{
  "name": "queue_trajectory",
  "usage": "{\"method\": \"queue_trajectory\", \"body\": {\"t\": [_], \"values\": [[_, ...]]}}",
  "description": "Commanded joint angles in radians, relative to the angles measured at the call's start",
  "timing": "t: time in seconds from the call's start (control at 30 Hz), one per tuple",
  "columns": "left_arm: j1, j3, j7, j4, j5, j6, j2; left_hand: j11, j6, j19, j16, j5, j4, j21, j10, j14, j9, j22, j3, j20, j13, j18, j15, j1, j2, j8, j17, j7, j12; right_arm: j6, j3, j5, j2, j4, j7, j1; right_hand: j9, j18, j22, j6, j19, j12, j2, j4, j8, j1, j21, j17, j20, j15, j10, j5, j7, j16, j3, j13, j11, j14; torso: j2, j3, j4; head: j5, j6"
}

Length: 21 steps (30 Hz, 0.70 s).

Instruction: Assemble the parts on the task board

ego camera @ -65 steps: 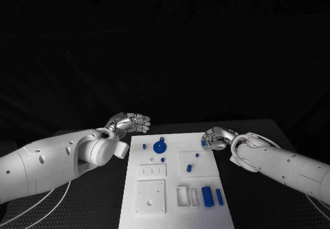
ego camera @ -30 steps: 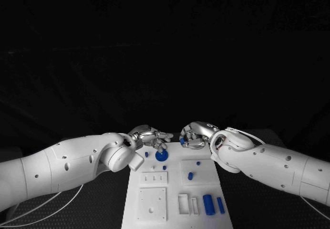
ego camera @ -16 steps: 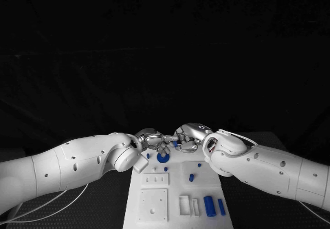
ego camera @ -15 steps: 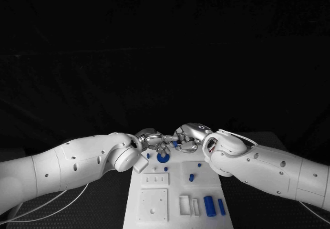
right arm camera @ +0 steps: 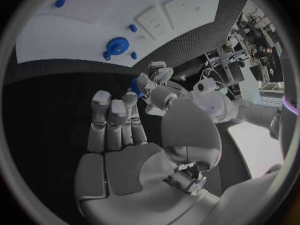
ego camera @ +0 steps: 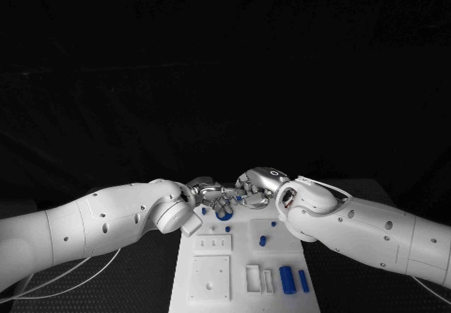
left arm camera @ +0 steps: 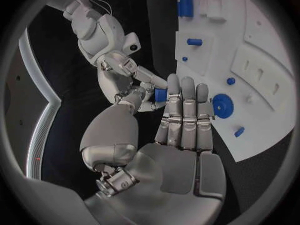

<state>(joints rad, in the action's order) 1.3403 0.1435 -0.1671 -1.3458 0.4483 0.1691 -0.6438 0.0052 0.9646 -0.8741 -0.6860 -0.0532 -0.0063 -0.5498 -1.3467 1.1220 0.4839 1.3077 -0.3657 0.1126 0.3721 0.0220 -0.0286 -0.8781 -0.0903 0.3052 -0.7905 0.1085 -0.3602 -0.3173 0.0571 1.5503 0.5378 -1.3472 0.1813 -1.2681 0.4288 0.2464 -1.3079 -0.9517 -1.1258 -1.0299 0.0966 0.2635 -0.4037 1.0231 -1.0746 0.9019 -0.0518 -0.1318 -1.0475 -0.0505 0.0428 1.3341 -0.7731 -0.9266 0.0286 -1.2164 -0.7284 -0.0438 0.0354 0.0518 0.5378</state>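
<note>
The white task board (ego camera: 282, 251) runs down the middle of the table. Over its far end my left hand (ego camera: 208, 190) and right hand (ego camera: 255, 186) meet fingertip to fingertip. Between them is a small blue part (ego camera: 238, 197), pinched in the right hand. In the left wrist view the blue part (left arm camera: 160, 95) sits in the right hand's (left arm camera: 122, 67) fingers, against the side of my left hand's fingers. In the right wrist view the part (right arm camera: 135, 86) lies at my right hand's (right arm camera: 119, 135) fingertips, under the left hand (right arm camera: 159, 77).
A blue round disc with a knob (ego camera: 223, 210) stands on the board just below the hands. Small blue pegs (ego camera: 263, 240) sit mid-board. Two blue cylinders (ego camera: 285, 274) lie at the near right, beside white blocks (ego camera: 252, 277). Black table lies on both sides.
Both hands came in from the board's sides and met over its far end, the right one bringing the blue part. The left hand has closed a little. Over the last half second almost nothing moved.
</note>
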Motion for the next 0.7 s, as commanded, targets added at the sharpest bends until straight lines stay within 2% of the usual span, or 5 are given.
{"method": "queue_trajectory", "body": {"t": [0.03,0.3,0.47,0.6,0.7], "values": [[0.001,0.000,-0.014,-0.002,0.014,-0.019,0.003,0.000,-0.005,0.010,-0.006,0.000,0.003,-0.007,0.011,-0.007,0.000,0.020,0.004,0.014,0.003,0.009,0.000,-0.011,0.007,-0.005,0.002,0.005,-0.006,0.009,0.000,0.016,0.000,-0.007,0.005,0.000,0.038,0.015,-0.007,-0.082,-0.010,-0.006,0.008,-0.001,-0.021,-0.001,-0.002,0.001,-0.001,0.000,-0.008,-0.003,0.040,-0.006,-0.005,0.001,-0.003,-0.007,0.000,0.0011,-0.0001,-0.001,0.001],[0.001,0.000,-0.014,-0.001,0.013,-0.020,0.003,0.001,-0.007,0.013,-0.008,-0.001,0.003,-0.009,0.015,-0.009,-0.001,0.019,0.008,0.014,0.008,0.009,0.000,-0.018,0.019,-0.008,0.006,0.006,-0.009,0.018,0.000,0.016,-0.004,-0.013,0.006,0.001,0.039,0.015,-0.007,-0.083,-0.011,-0.007,0.008,-0.001,-0.021,-0.001,-0.002,0.002,-0.001,-0.001,-0.009,-0.003,0.040,-0.007,-0.006,0.002,-0.002,-0.008,0.000,0.0017,-0.0003,-0.001,0.003],[0.001,0.000,-0.010,-0.003,0.007,-0.028,0.001,0.002,-0.007,0.015,-0.011,-0.001,0.001,-0.011,0.017,-0.010,-0.001,0.019,0.013,0.014,0.013,0.008,0.000,-0.027,0.036,-0.010,0.009,0.006,-0.011,0.025,0.000,0.016,-0.009,-0.010,0.006,0.001,0.039,0.015,-0.007,-0.083,-0.011,-0.007,0.008,-0.001,-0.021,-0.001,-0.002,0.002,-0.001,-0.001,-0.009,-0.003,0.040,-0.007,-0.007,0.003,-0.002,-0.009,-0.001,0.0025,-0.0008,-0.001,0.003],[0.001,-0.001,-0.005,-0.002,0.004,-0.012,0.002,0.002,-0.007,0.019,-0.015,-0.006,-0.012,-0.015,0.022,-0.012,-0.001,0.018,0.018,0.013,0.020,0.008,0.001,-0.046,0.065,-0.012,0.014,0.007,-0.013,0.031,0.001,0.015,-0.015,-0.011,0.005,0.002,0.039,0.015,-0.007,-0.083,-0.012,-0.007,0.008,-0.001,-0.021,-0.002,-0.002,0.002,-0.001,-0.001,-0.009,-0.003,0.040,-0.007,-0.007,0.003,-0.002,-0.009,-0.001,0.0027,-0.0002,-0.001,0.003],[0.001,-0.001,-0.004,-0.002,-0.001,-0.015,0.002,0.002,-0.007,0.019,-0.015,-0.006,-0.012,-0.015,0.022,-0.012,-0.001,0.018,0.018,0.013,0.020,0.008,0.001,-0.046,0.065,-0.012,0.014,0.007,-0.013,0.033,0.001,0.015,-0.018,-0.013,0.005,0.004,0.039,0.015,-0.007,-0.083,-0.012,-0.007,0.008,-0.001,-0.021,-0.002,-0.002,0.002,-0.001,-0.001,-0.009,-0.003,0.040,-0.007,-0.007,0.003,-0.002,-0.009,-0.001,0.0022,-0.0005,0.000,0.004]]}}
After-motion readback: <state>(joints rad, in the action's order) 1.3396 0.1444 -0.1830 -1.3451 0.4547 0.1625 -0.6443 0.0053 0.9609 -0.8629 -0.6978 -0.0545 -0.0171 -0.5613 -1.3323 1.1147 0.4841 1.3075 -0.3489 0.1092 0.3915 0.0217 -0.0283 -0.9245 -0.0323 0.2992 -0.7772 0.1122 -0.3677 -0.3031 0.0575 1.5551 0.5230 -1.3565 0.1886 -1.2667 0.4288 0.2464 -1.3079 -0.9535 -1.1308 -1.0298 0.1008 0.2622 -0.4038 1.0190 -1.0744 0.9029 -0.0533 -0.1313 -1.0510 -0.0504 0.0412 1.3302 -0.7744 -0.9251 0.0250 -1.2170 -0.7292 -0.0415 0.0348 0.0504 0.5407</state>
